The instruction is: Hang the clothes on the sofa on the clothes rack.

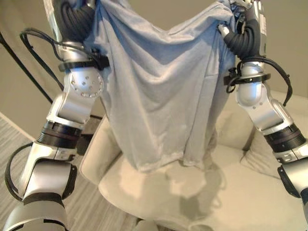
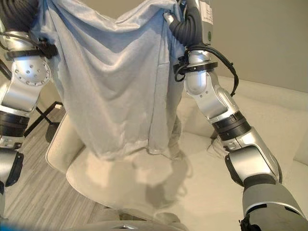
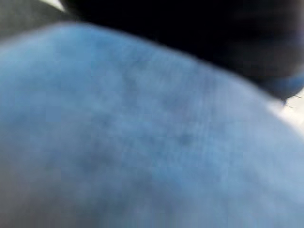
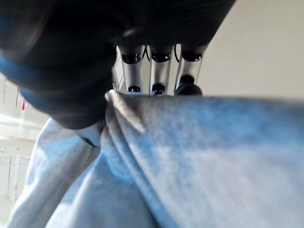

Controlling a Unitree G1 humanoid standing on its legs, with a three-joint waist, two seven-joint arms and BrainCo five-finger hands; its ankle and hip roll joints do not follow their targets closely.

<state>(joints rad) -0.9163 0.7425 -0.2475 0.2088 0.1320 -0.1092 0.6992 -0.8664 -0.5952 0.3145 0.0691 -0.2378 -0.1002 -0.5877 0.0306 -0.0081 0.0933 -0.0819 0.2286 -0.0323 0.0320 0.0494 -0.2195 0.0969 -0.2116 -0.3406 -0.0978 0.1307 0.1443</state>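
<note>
A light blue T-shirt (image 1: pixel 159 96) hangs spread out in the air between my two raised hands, its hem just above the cream sofa (image 1: pixel 250 192). My right hand (image 1: pixel 248 29) is at the shirt's upper right corner. In the right wrist view its fingers (image 4: pixel 159 71) curl into a bunched fold of the cloth (image 4: pixel 213 156). My left hand (image 1: pixel 72 17) is at the upper left corner, with the cloth draped over it. In the left wrist view the blue cloth (image 3: pixel 142 142) lies right under the dark cover (image 3: pixel 190 28).
Thin black bars of a stand (image 1: pixel 29 72) slant down at the left, with a dark foot (image 2: pixel 43 115) on the grey wood floor (image 1: pixel 14 144). A plain beige wall rises behind the sofa, and the sofa's rounded front edge lies below the shirt.
</note>
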